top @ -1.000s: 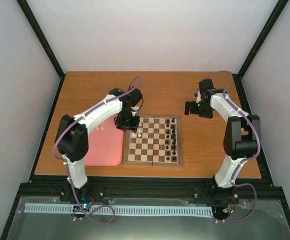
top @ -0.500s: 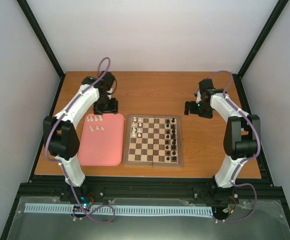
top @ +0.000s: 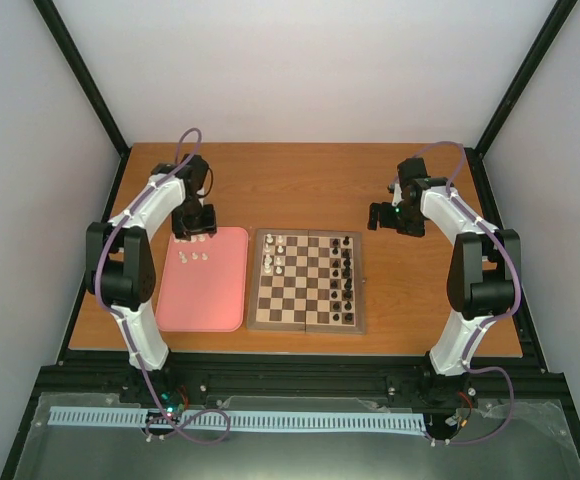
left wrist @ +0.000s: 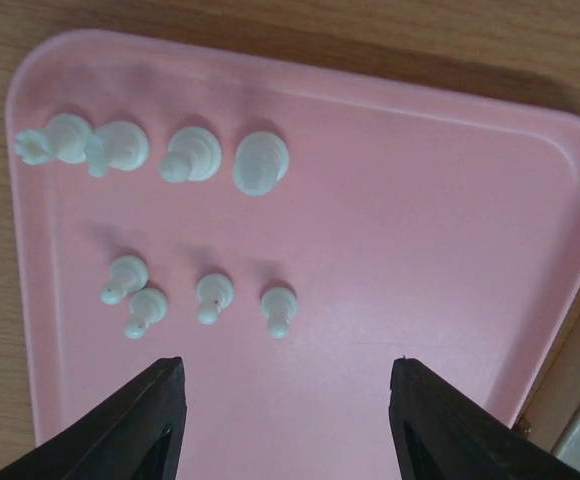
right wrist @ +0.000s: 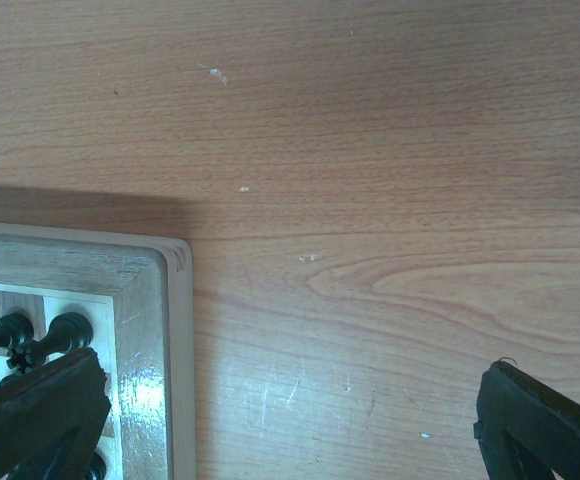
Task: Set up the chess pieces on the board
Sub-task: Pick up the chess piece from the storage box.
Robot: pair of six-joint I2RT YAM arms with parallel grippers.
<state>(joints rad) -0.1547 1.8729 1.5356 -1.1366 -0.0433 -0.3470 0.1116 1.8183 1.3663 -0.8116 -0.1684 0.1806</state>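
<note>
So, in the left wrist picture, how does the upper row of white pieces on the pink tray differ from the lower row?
The upper row has four bigger pieces with wide bases; the lower row has four smaller, slimmer ones. The upper row's shapes vary, while the lower row's pieces all look alike. Both rows are cream-white, and both sit on the pink tray.
</note>
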